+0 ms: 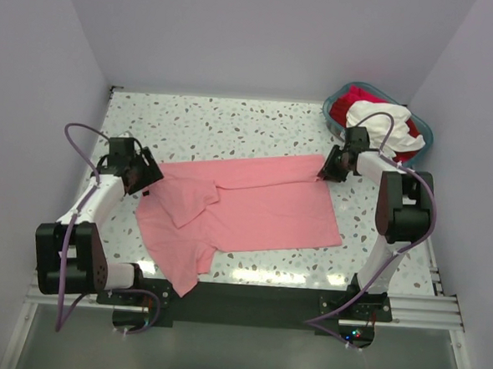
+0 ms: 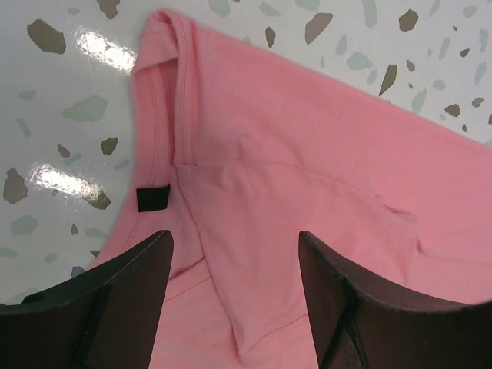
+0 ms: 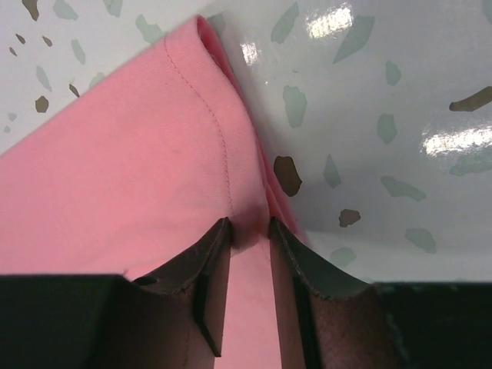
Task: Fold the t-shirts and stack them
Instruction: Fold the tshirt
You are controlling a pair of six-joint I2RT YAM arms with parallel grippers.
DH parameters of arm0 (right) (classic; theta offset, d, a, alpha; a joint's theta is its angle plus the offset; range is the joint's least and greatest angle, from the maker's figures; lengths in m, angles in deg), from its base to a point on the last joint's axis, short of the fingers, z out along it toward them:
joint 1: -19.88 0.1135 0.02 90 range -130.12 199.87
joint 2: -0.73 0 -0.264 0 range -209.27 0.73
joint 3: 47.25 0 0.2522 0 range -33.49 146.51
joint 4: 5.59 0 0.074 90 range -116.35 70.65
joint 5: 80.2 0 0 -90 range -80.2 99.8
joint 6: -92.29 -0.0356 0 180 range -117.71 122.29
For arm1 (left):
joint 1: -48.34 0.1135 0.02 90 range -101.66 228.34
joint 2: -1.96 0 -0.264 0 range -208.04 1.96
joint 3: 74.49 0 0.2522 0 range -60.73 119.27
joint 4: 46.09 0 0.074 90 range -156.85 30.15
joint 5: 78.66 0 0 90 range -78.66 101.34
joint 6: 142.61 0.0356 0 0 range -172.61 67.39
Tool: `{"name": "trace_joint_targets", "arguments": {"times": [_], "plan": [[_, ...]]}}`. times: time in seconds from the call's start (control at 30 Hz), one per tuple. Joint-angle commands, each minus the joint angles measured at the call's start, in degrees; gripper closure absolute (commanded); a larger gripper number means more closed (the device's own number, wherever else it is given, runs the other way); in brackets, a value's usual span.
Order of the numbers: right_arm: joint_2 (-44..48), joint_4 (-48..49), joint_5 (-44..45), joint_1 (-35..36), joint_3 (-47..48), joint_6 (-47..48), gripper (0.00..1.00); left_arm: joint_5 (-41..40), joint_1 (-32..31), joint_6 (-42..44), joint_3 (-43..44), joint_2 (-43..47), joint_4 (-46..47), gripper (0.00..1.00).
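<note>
The speckled surface [image 1: 234,121] carries the salmon-pink t-shirt [image 1: 253,210], spread mostly flat across its middle with one sleeve flopped over. I read that as laid out for folding. The white t-shirt [image 1: 384,118] and red t-shirt [image 1: 352,99] sit heaped in the teal basket [image 1: 328,106] at the far right corner. My right gripper [image 3: 250,231] pinches the pink shirt's hem corner, likely to lift that end. My left gripper [image 2: 234,246] hangs spread above the collar, beside the small dark neck tag [image 2: 152,198], holding nothing.
</note>
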Motion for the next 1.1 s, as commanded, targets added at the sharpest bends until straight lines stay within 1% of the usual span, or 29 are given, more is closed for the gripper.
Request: {"name": "trace_joint_targets", "arguments": {"times": [0.0,0.03,0.07,0.13,0.37,0.5,0.53,0.63,1.07], "plan": [[1.11,3.01,-0.32,-0.17,-0.53,-0.76,0.71,0.92,-0.38,0.53,-0.93,1.72,0.88,0.29],[1.54,2.75,-0.15,-0.17,-0.44,-0.58,0.73,0.92,-0.38,0.53,-1.02,1.81,0.88,0.29],[1.81,2.4,0.73,-0.26,-0.35,-0.41,0.79,0.75,-0.38,0.62,-1.02,1.81,0.8,0.29],[2.42,0.82,1.96,-0.26,0.35,0.64,0.83,0.31,-0.47,0.7,-0.93,2.07,0.53,0.29],[4.01,-5.25,8.11,-0.26,4.48,5.04,0.83,-1.19,-0.47,1.67,-0.67,2.33,0.27,0.29],[3.75,-8.06,8.47,-0.09,5.97,7.15,0.82,-1.28,-0.47,2.02,-0.67,2.16,0.36,0.29],[3.48,-8.5,8.38,0.0,6.33,7.5,0.8,-1.28,-0.47,2.11,-0.67,2.25,0.27,0.29],[3.3,-9.56,8.38,0.53,6.94,8.38,0.79,-1.28,-0.47,2.2,-0.76,1.9,0.18,0.29],[1.9,-4.03,4.08,0.62,2.11,5.22,0.79,-1.36,-0.47,2.29,-1.99,2.86,0.09,0.29]]}}
